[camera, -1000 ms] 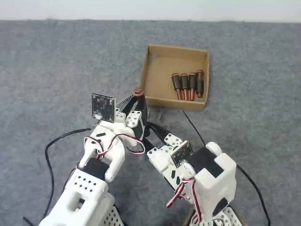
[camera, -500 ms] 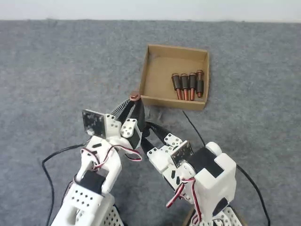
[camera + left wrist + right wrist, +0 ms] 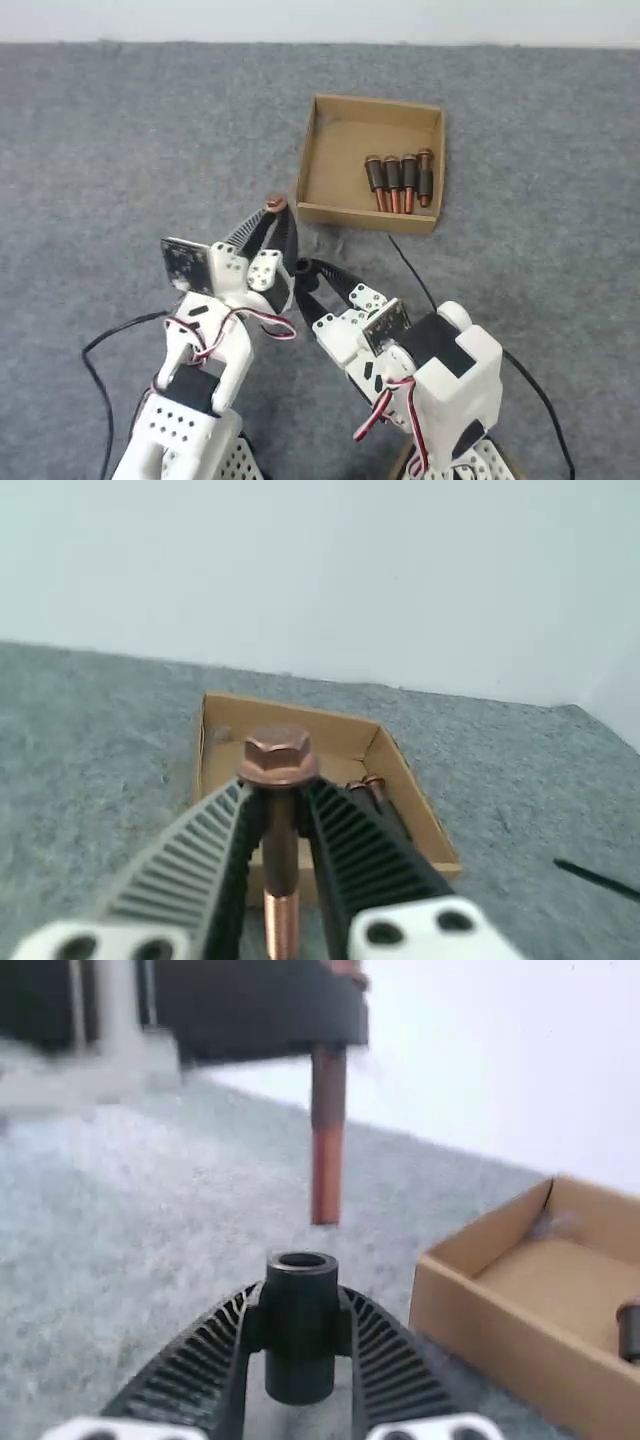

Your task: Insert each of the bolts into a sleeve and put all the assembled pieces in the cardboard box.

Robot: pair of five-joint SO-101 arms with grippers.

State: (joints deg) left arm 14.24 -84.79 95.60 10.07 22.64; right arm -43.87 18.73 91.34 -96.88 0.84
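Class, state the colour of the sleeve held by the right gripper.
The sleeve is black, best seen in the right wrist view.

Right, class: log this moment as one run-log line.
left gripper: shut on bolt | right gripper: shut on sleeve | bolt not yet in sleeve | cardboard box: four assembled pieces

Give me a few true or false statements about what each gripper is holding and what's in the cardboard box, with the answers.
1. The left gripper grips a copper bolt with its head up. True.
2. The right gripper is empty. False: it is shut on a black sleeve, held upright with the opening on top.
3. The cardboard box holds four assembled pieces lying side by side. True.
4. The bolt is already seated in the sleeve. False: the bolt's tip is apart from the sleeve's opening, as the right wrist view shows.
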